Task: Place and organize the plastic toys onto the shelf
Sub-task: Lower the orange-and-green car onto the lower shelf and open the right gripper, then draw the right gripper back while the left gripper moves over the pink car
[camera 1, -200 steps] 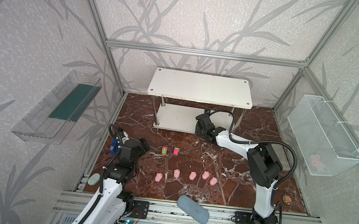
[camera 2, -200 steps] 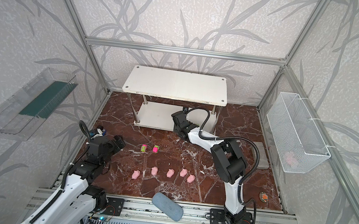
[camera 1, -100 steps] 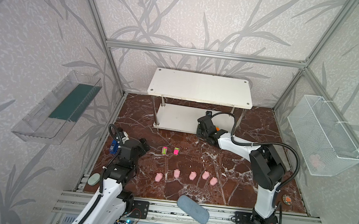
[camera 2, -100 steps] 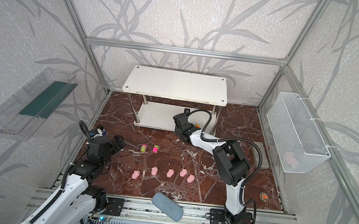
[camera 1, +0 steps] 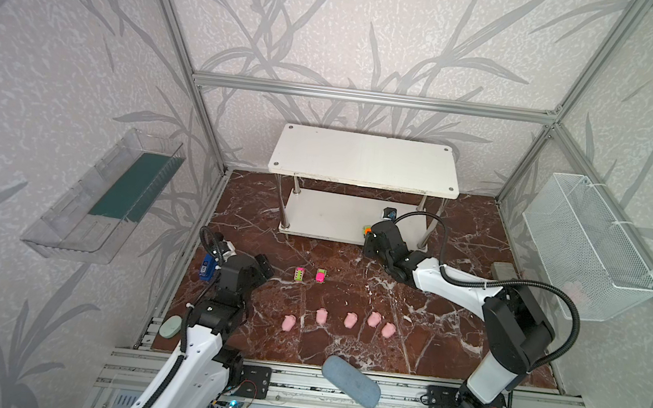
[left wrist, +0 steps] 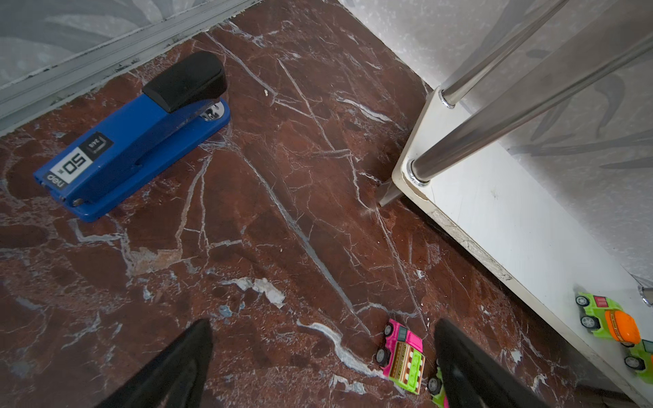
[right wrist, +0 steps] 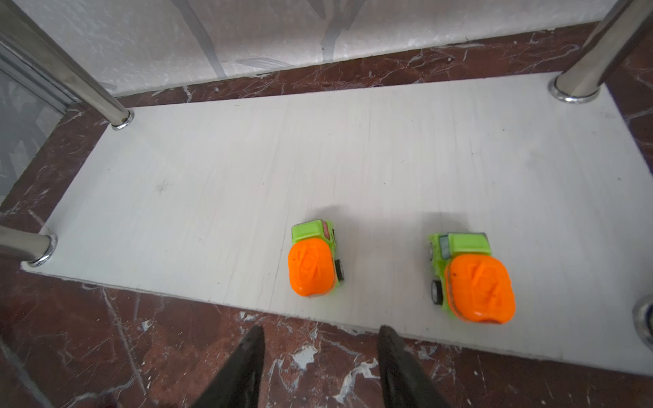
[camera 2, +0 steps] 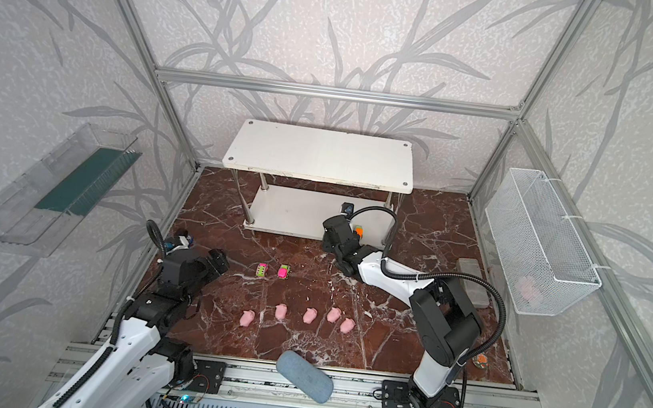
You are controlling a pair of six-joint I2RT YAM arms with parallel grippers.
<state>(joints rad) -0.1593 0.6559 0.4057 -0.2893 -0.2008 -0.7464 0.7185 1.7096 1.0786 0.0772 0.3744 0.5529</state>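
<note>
Progress is judged partial: two orange-and-green cars (right wrist: 312, 263) are set on the lower board of the shelf (right wrist: 212, 183); pink-and-green cars (camera 1: 299, 274) and pigs (camera 1: 350, 320) are left on the table (camera 1: 425, 350). Left end effector (left wrist: 323, 323) and right end effector (right wrist: 319, 330) are held open.

The white shelf (camera 1: 363, 159) carries two orange-and-green cars (right wrist: 312, 261). On the red-brown, white-veined marble floor (camera 1: 349, 283), pink-and-green cars (camera 1: 299, 274) and pale-pink pigs (camera 1: 349, 320) lie toward 6 o'clock, with a blue-and-black stapler (left wrist: 134, 141) at 9 o'clock.
</note>
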